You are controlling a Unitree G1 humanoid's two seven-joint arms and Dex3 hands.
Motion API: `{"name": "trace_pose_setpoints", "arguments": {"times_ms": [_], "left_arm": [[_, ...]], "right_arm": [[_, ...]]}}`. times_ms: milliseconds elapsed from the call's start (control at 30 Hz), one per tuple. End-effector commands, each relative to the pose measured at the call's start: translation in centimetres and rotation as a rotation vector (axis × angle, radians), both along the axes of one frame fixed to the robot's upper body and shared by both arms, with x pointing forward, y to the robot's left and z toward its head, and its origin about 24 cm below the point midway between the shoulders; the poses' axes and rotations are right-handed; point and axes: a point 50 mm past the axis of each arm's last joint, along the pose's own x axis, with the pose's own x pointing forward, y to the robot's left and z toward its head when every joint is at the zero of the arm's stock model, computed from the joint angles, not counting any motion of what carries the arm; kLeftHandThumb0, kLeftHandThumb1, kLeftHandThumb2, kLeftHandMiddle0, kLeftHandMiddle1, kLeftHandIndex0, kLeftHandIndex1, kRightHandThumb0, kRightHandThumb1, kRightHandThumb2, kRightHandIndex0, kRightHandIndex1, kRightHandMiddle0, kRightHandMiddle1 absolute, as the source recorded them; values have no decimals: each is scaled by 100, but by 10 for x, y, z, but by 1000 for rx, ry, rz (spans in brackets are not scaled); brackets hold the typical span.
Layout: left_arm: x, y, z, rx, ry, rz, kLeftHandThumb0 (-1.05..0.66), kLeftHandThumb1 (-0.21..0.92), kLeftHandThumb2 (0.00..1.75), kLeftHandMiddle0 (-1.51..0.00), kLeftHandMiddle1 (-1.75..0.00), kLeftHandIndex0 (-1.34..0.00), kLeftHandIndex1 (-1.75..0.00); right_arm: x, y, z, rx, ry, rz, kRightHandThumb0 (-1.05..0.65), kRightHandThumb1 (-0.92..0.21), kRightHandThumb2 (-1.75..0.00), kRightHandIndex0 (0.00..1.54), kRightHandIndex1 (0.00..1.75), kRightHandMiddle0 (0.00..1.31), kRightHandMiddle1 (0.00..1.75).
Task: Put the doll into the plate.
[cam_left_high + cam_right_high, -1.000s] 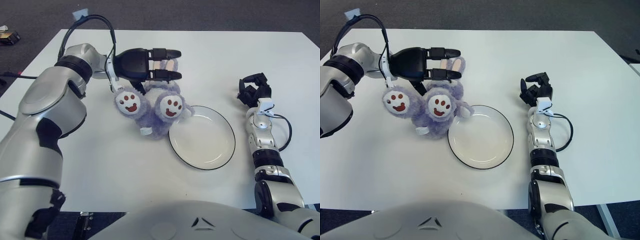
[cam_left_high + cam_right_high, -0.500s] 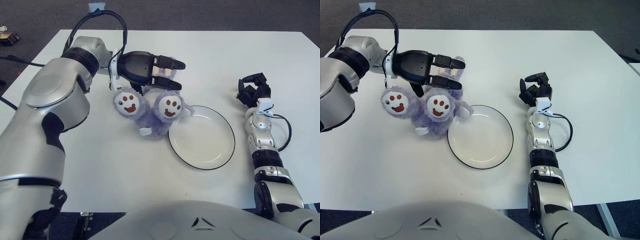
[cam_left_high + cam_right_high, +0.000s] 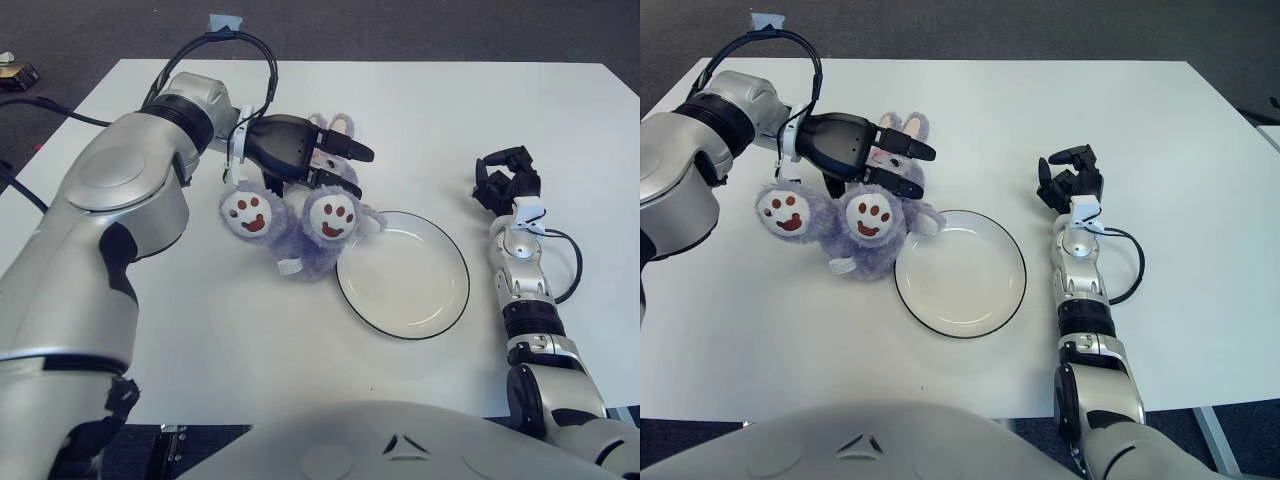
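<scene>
On the white counter (image 3: 200,330) the doll (image 3: 300,225) lay just left of the plate (image 3: 403,274); the left hand (image 3: 300,152) reached over it, fingers (image 3: 345,150) extended, grasp unclear; the right hand (image 3: 508,180) showed curled right of the plate

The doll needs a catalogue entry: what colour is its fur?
Lavender-purple fur on the doll, with white foot pads bearing red paw prints; clearest in the left eye view.

Silver-grey glossy arm shells with black joint bands. Black three-finger left hand (image 3: 300,150) on a white wrist bracket, black cable loop (image 3: 215,55) arching over the forearm. Black three-finger right hand (image 3: 507,177), white wrist tag, thin black cable (image 3: 572,262) looping off the forearm.
</scene>
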Motion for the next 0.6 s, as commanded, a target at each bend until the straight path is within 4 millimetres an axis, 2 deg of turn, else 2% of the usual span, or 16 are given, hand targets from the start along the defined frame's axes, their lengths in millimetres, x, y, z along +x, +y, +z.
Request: {"name": "trace_pose_setpoints", "arguments": {"times_ms": [0,467,567], "left_arm": [[1,-2,-3,48,-26,-18,-29,92,5,-17,-1,-28,-1],[2,-3,-10,79,-49,-19,-24,92,4,-18,-1,-29,-1],[3,-3,-12,140,-45,16,-23,92,4,-18,0,-29,-1]], "right_arm": [[-21,5,-42,38,181,-6,-37,-80,-59,87,175,36,165],[-23,2,-39,75,154,-27,-37,-80,-59,87,175,37,165],[-23,2,-38,104,137,-38,-37,-80,-59,87,175,37,165]]}}
